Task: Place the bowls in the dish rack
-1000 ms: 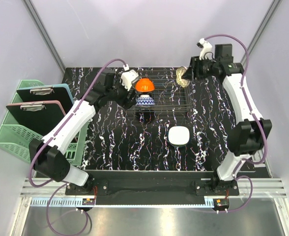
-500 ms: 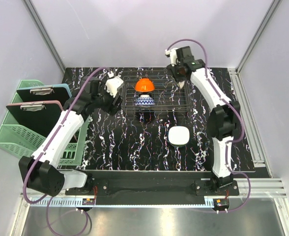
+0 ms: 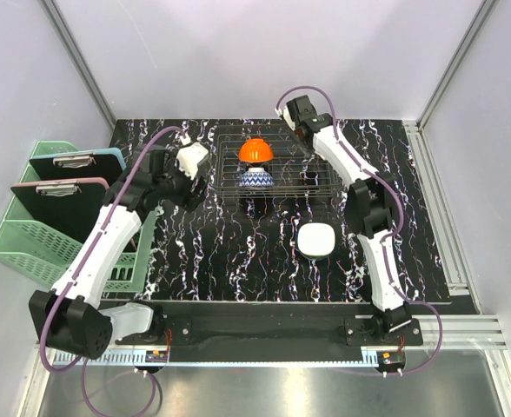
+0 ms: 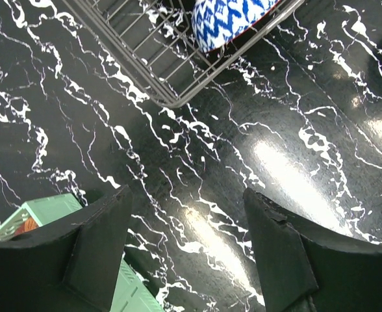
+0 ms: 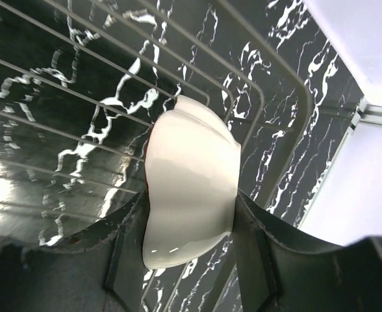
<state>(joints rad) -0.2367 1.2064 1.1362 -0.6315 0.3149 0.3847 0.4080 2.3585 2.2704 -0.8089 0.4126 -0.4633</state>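
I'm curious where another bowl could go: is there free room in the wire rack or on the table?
The dish rack is only partly free right of the orange bowl and blue-patterned bowl, which crowd its left-centre. The table is open left of the white bowl.

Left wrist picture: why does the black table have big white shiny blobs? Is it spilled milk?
Left wrist view: no milk, just lamp glare on the glossy table; the thin white streaks are its marble pattern. Right wrist view: the cream bowl gleams along its lower edge too.
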